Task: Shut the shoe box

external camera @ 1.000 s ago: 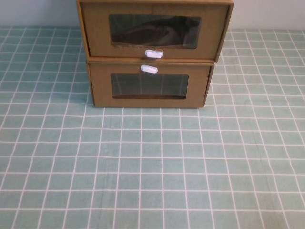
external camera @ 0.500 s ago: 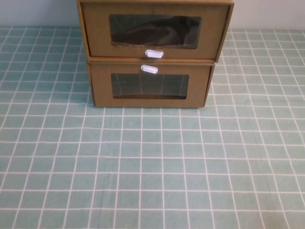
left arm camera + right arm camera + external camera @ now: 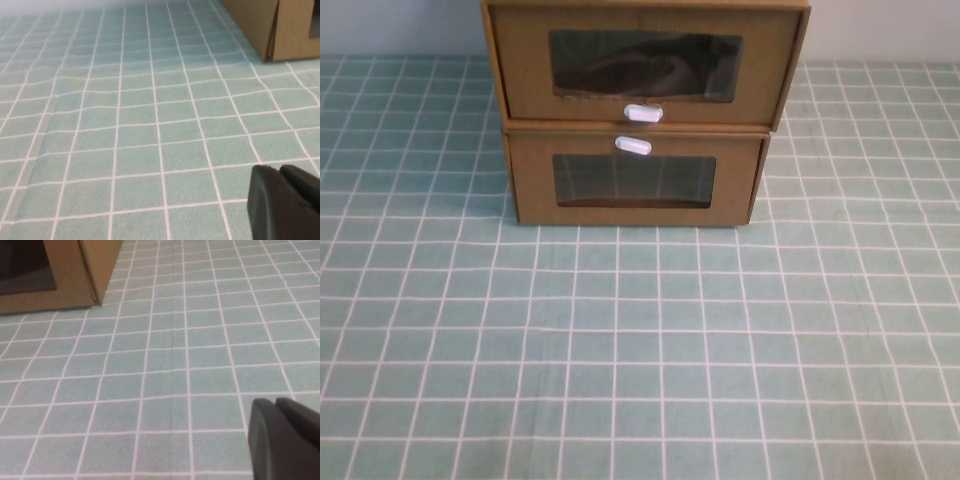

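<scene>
The shoe box (image 3: 645, 62) is the upper of two stacked brown cardboard boxes at the back middle of the table. Its front has a wide clear window showing something dark inside, with a small white pull tab (image 3: 643, 113) under the window. That front stands a little forward of the box below. Neither arm shows in the high view. My left gripper (image 3: 279, 167) hovers low over the cloth, shut and empty, well short of the boxes' left corner. My right gripper (image 3: 274, 401) hangs likewise off the right corner, shut on nothing.
The lower cardboard box (image 3: 634, 180) has its white tab (image 3: 633, 145) above its window; its corners show as cardboard (image 3: 280, 25) and cardboard (image 3: 60, 275) in the wrist views. A green checked tablecloth (image 3: 640, 350) covers the table in front.
</scene>
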